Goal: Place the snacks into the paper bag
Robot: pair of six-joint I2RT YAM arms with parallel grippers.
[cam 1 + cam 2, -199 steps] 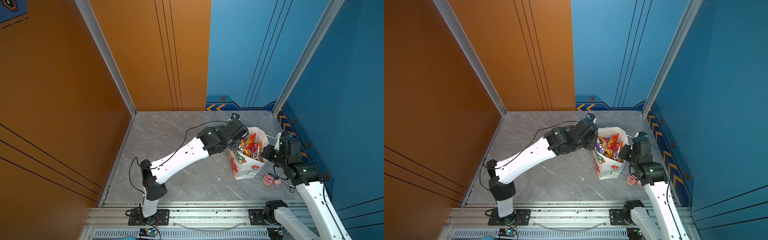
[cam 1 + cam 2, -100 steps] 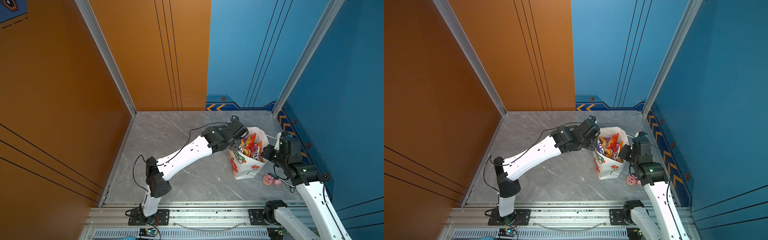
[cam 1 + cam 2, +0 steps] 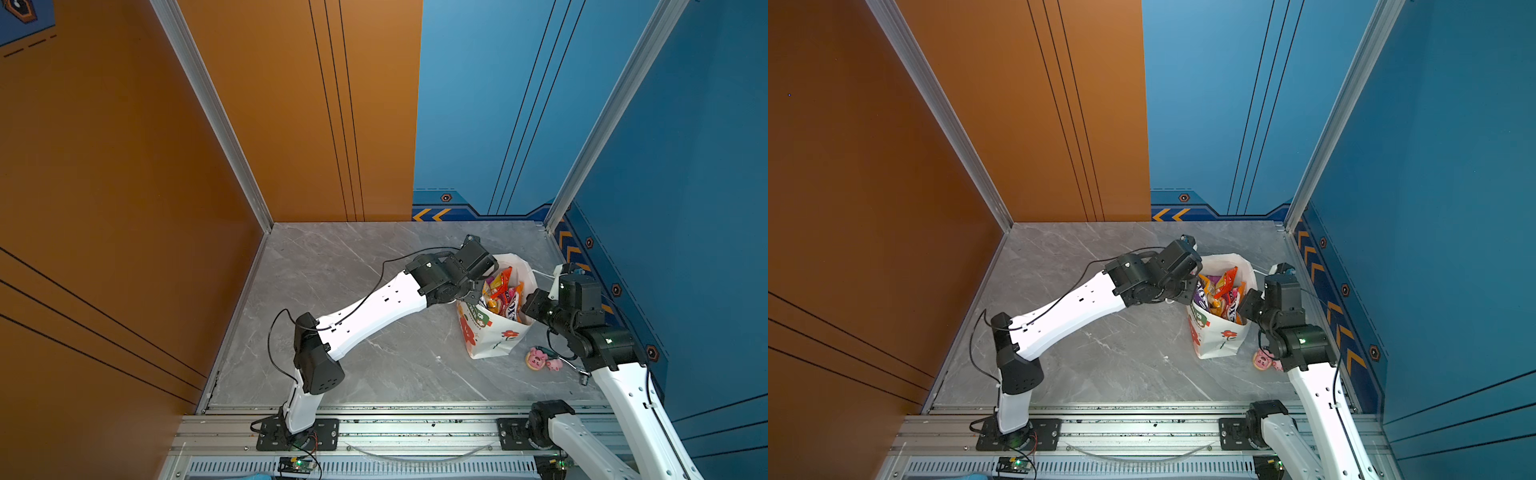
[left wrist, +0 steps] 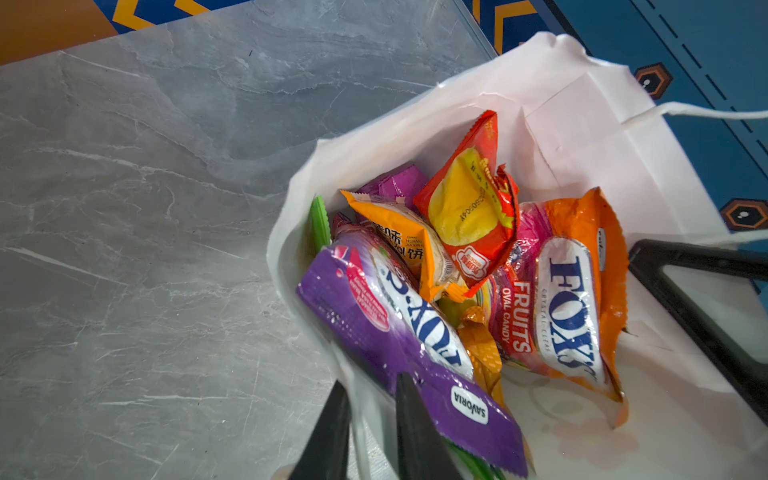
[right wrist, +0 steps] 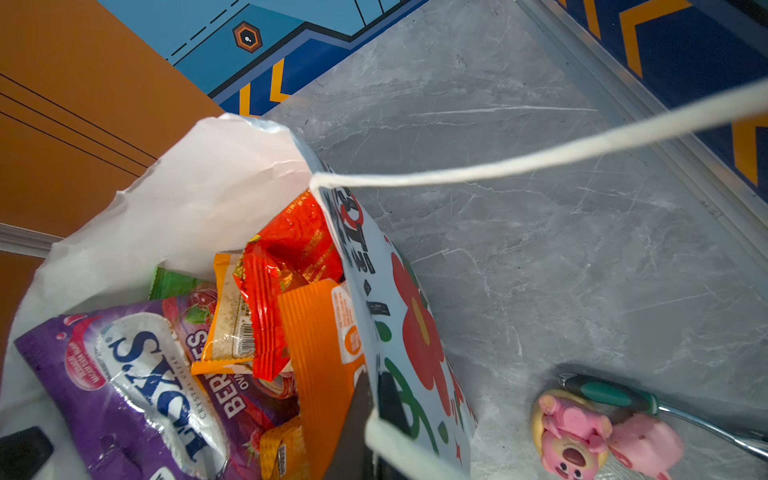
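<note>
Table (image 4: 124, 249): left gripper (image 4: 372, 384) straddles paper bag (image 4: 582, 124).

A pink bear toy (image 5: 571, 440) and a second pink toy (image 5: 646, 446) lie touching on the grey marble table (image 3: 353, 270), just beside a green-handled ratchet wrench. Orange walls (image 3: 124, 166) and blue walls (image 3: 685, 166) enclose the table. An aluminium rail (image 3: 415, 432) runs along its front.

White flower-print paper bag (image 3: 494, 338) upright, open; colourful snacks (image 3: 502, 291) packed inside, tops below the rim.
</note>
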